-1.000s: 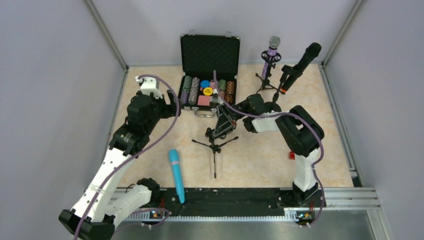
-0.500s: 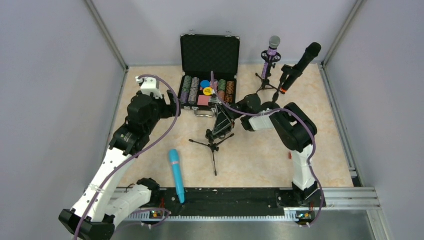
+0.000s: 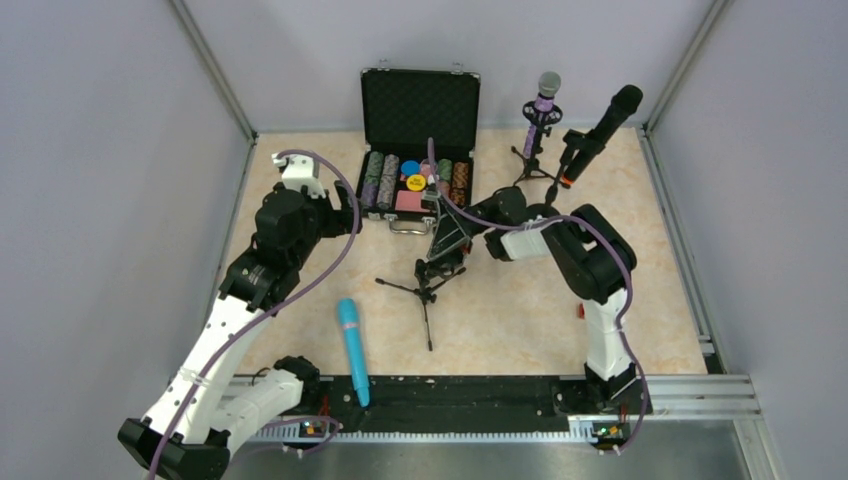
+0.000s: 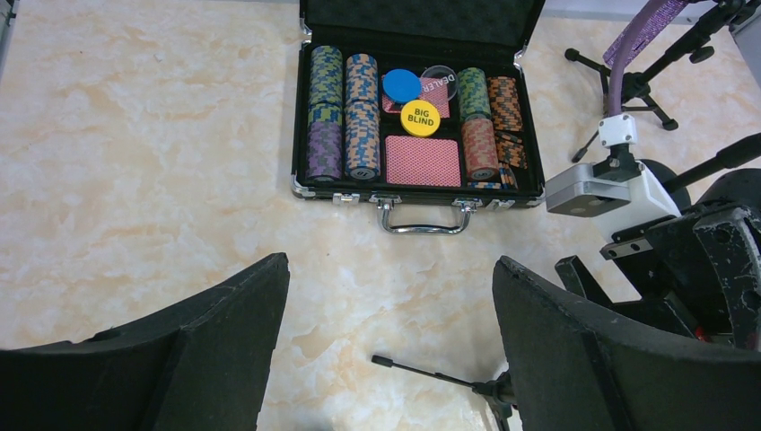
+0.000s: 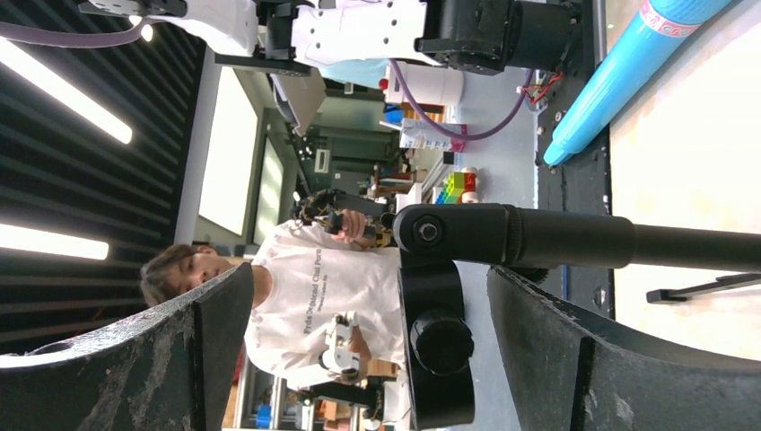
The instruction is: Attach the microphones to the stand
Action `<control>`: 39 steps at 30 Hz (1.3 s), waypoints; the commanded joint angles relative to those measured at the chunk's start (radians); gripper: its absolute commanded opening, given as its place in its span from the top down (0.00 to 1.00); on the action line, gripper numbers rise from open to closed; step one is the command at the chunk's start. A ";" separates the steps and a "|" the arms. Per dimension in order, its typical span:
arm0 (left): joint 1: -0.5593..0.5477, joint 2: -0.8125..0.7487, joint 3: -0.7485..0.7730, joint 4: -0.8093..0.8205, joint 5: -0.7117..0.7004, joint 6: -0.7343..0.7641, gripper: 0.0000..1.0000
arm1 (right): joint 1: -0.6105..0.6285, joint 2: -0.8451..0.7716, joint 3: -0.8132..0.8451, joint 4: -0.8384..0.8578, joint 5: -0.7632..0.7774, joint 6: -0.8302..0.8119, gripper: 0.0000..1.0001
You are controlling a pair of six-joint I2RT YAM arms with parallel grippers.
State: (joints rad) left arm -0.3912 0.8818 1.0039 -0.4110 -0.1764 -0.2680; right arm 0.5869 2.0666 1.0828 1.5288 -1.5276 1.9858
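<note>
An empty black tripod stand (image 3: 427,289) sits mid-table. My right gripper (image 3: 440,258) is open around its top. In the right wrist view the stand's black clip (image 5: 435,346) and tube (image 5: 574,239) lie between the spread fingers of the right gripper (image 5: 370,274), nearer the right finger and apart from the left one. The turquoise microphone (image 3: 350,345) lies flat near the front rail, also in the right wrist view (image 5: 628,67). The purple microphone (image 3: 542,105) and the black microphone (image 3: 598,130) sit on stands at the back right. My left gripper (image 4: 388,265) hovers open and empty over bare table.
An open black case of poker chips (image 3: 418,150) stands at the back centre, its handle (image 4: 422,220) just ahead of my left fingers. A small red block (image 3: 581,311) lies beside the right arm. One leg of the stand (image 4: 431,373) reaches under my left gripper.
My right gripper has gone from shut on the stand's top to wide open. The stand has shifted slightly left. The left arm has not moved.
</note>
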 commanded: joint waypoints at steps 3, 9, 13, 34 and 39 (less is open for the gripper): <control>0.003 -0.014 -0.004 0.028 -0.006 -0.011 0.12 | -0.039 0.006 -0.006 0.192 0.044 -0.041 0.01; 0.003 -0.021 -0.005 0.024 -0.007 -0.013 0.12 | -0.080 -0.014 -0.029 0.191 0.123 -0.045 0.01; 0.003 -0.026 -0.007 0.020 -0.008 -0.016 0.13 | -0.107 -0.030 -0.045 0.172 0.186 -0.063 0.01; 0.006 -0.032 -0.013 0.011 0.003 -0.026 0.13 | -0.125 -0.484 0.173 -1.736 0.878 -1.451 0.01; 0.005 -0.019 -0.018 0.000 0.023 -0.040 0.12 | -0.124 -0.592 0.166 -1.794 1.095 -1.525 0.01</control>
State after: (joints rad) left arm -0.3904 0.8722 0.9962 -0.4232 -0.1726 -0.2878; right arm 0.4698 1.5963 1.2129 -0.1768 -0.6476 0.5770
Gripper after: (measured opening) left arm 0.880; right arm 0.988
